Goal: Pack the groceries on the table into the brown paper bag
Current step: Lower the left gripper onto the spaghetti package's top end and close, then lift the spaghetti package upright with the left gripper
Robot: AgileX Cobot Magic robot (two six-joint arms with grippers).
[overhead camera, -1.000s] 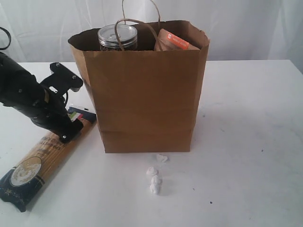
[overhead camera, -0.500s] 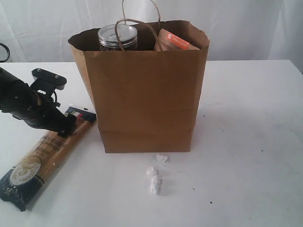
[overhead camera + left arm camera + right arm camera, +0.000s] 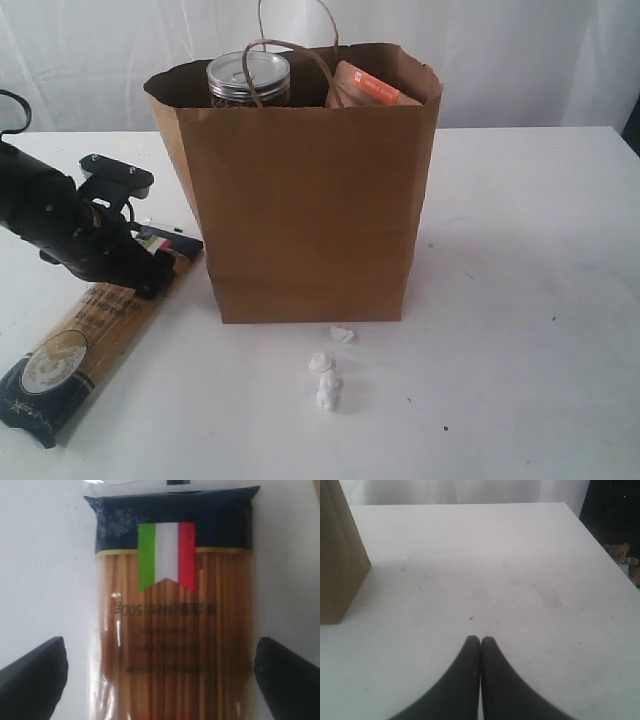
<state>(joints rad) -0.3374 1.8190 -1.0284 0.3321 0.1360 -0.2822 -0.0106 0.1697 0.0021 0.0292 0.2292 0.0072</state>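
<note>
White drapery (image 3: 100,60) is hung behind the scuffed table (image 3: 520,300). The left tool (image 3: 160,647) is held released over the long spaghetti packet (image 3: 175,625); the right tool (image 3: 480,642) is clenched, empty.

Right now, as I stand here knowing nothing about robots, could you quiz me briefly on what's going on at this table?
1. True or false: the long spaghetti packet is inside the brown paper bag.
2. What shows above the bag's rim? A) a clear jar and a brown pouch; B) two bananas; C) nothing.
3. Fill in: the right tool is ___, holding nothing.
Key: 1 false, it lies on the table under the open left tool; 2 A; 3 shut.
</note>
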